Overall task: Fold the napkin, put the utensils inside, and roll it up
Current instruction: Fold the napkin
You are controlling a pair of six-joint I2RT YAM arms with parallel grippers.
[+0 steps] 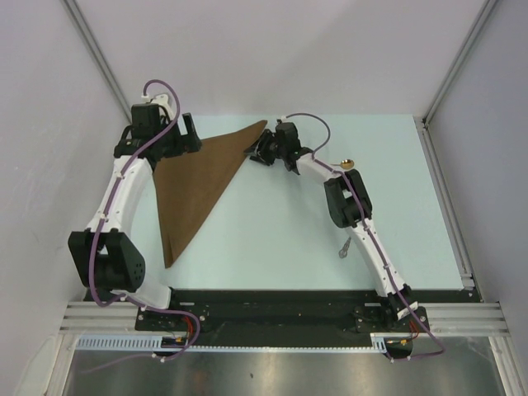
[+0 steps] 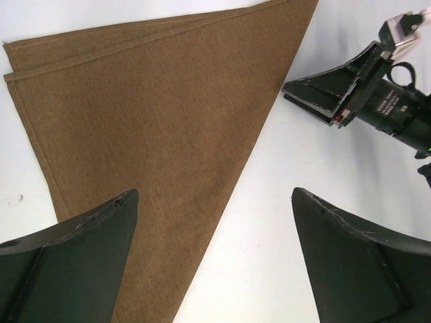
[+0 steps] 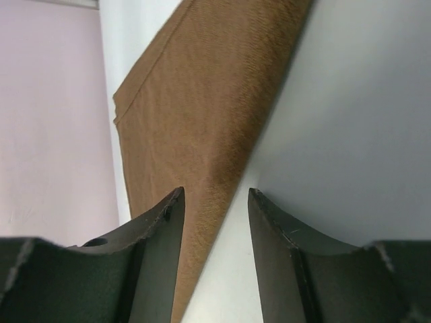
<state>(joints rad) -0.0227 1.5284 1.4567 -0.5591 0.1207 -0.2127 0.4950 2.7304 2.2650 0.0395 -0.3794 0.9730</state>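
Left gripper hanging spread wide over brown napkin, lying folded triangular toward left edge of table, right gripper hovering narrowly parted beside its far corner

Napkin: one. Utensils: two, far utensil and near utensil, right side. Grippers: two, left gripper, right gripper.

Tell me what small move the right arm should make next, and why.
Probably close the right gripper on the napkin: its jaws straddle the folded edge near the tip with a gap showing, while the left gripper hovers open over the cloth.
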